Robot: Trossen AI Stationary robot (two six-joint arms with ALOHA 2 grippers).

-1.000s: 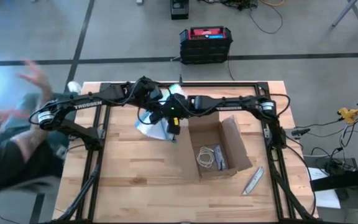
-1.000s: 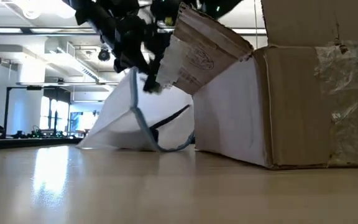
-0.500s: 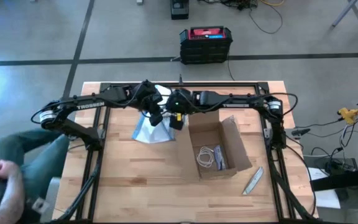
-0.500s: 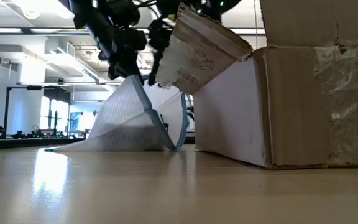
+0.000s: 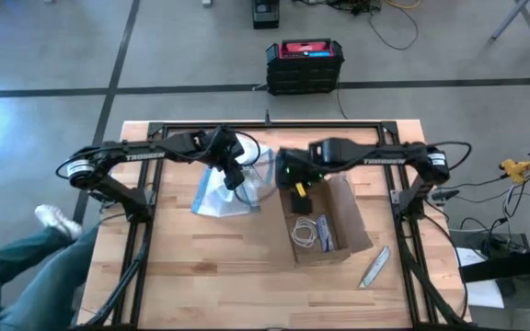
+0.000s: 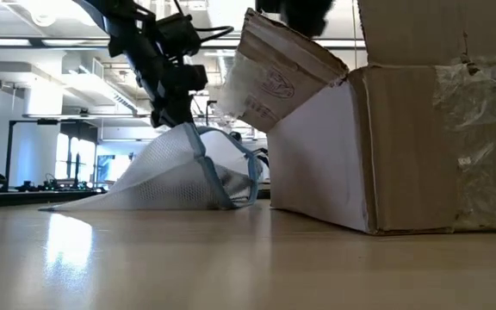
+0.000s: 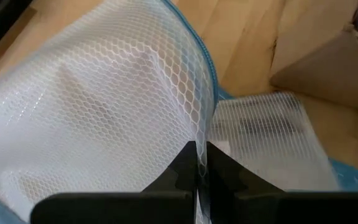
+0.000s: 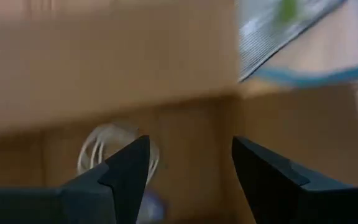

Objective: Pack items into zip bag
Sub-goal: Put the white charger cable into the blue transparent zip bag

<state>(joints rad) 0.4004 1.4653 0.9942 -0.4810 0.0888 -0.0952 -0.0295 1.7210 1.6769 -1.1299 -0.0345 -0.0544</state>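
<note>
Left gripper: closed, pinching the zip bag by its blue-edged mouth, holding that edge lifted off the bench while the rest sags toward the bench's middle, left of the cardboard box. Right gripper: fingers apart, empty, hanging over the box's open top, above the items lying inside near the right-hand half of the bench. Handling note: keep the bag mouth raised and steady; descend squarely over the whitish loops, closing only once the fingers straddle them.
</note>
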